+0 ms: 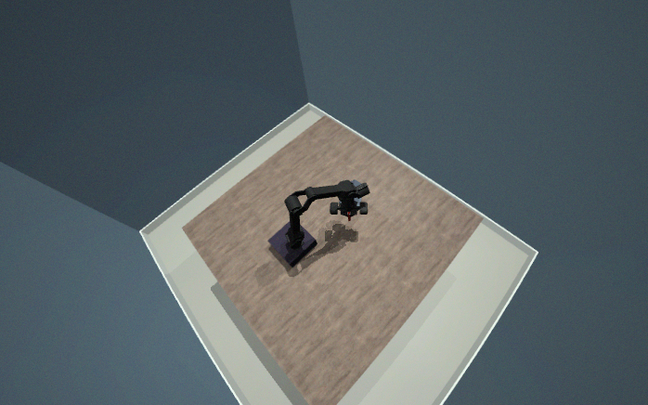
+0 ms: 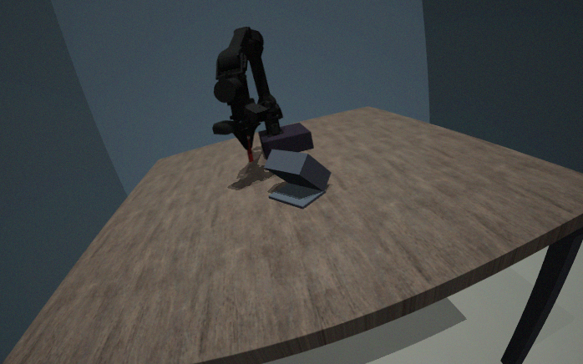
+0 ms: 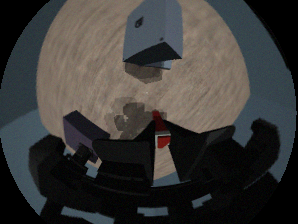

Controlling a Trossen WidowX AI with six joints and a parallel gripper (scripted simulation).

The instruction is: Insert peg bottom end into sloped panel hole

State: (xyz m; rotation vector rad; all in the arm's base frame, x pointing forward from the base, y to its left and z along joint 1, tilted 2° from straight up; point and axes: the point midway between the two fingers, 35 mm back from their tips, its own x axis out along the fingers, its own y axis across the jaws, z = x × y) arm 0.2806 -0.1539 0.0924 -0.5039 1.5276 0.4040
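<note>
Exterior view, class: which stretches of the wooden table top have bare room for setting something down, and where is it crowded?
Bare wood runs from the grey sloped panel to the table's near and right edges. Crowded: the far-left cluster of panel, purple base block and black gripper holding the red peg.

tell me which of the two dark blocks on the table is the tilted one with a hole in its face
The grey-blue block, propped at a slant over a flat plate; the wrist view shows the hole in its face. The purple block behind it sits level under the arm.

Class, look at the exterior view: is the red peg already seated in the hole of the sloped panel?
No: the red peg hangs from the shut gripper above the table, beside the sloped panel and apart from it.
</note>
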